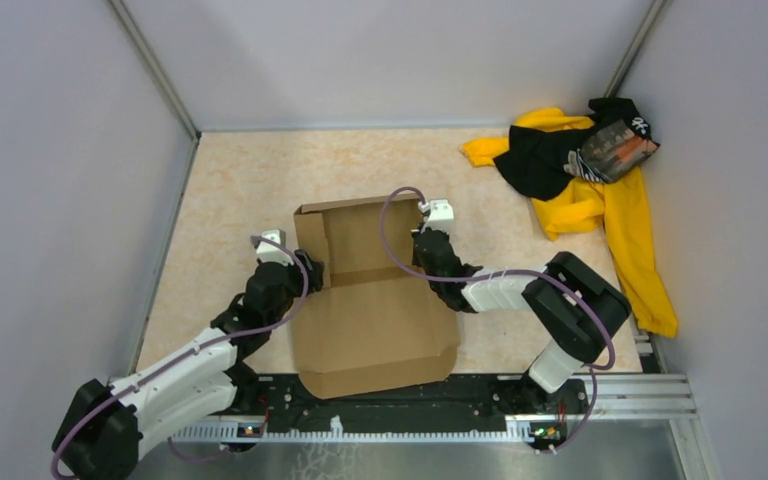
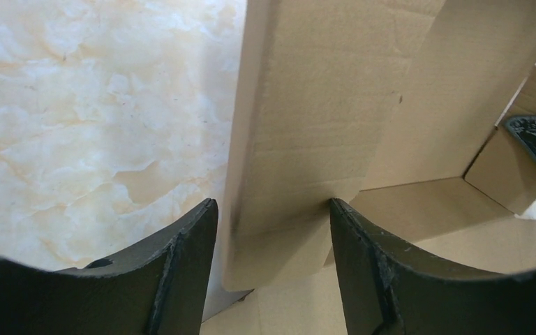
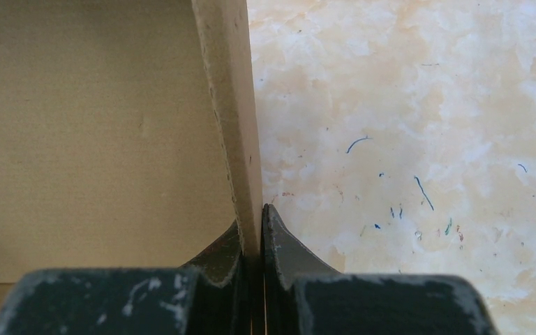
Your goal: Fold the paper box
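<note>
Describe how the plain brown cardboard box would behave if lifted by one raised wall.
The plain brown cardboard box is thin sheet, so probably light. Its walls rise from creases, so one would likely hinge rather than carry it. The right gripper, shut on a wall, leaves it uncrushed: fairly stiff locally.

Seen from above, the right arm (image 1: 500, 285) hides its own jaws and the right wall of the paper box (image 1: 375, 330), the dark printed thing (image 1: 615, 150) on the cloth pile (image 1: 610, 215) is too small to name, and both wrist views crop the box at their edges.
</note>
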`<state>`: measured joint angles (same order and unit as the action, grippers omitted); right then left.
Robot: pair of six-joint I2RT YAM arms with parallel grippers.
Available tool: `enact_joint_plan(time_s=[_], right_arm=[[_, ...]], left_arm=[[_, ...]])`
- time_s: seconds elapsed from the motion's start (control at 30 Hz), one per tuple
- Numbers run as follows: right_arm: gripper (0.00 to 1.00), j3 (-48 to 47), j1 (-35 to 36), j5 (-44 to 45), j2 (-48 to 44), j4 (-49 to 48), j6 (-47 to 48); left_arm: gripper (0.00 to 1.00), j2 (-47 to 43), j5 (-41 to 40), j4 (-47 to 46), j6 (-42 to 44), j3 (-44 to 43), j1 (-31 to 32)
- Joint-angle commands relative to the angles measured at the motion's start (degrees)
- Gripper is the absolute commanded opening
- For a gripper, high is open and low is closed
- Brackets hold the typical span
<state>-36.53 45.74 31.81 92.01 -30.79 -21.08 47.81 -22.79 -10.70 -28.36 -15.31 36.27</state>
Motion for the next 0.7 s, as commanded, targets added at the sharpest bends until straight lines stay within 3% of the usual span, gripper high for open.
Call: enact_joint_plan(time_s=[0.0,0.3,0.67], right_arm=[[0.0,0.9,0.9,0.5,-0.9,2.3,-1.4],[0.0,1.6,1.1,0.7,-1.3,1.6,-0.9],[0.0,0.7,1.6,1.9,-1.0,2.5,0.5]], left_arm=[[0.66,0.6,-5.4,2.3,-1.2,-2.8,0.4],[0.67,4.0,-6.1,0.9,0.8,-5.7,0.7],[0.68,0.9,-3.6,-1.8,2.7,-4.4,0.8]])
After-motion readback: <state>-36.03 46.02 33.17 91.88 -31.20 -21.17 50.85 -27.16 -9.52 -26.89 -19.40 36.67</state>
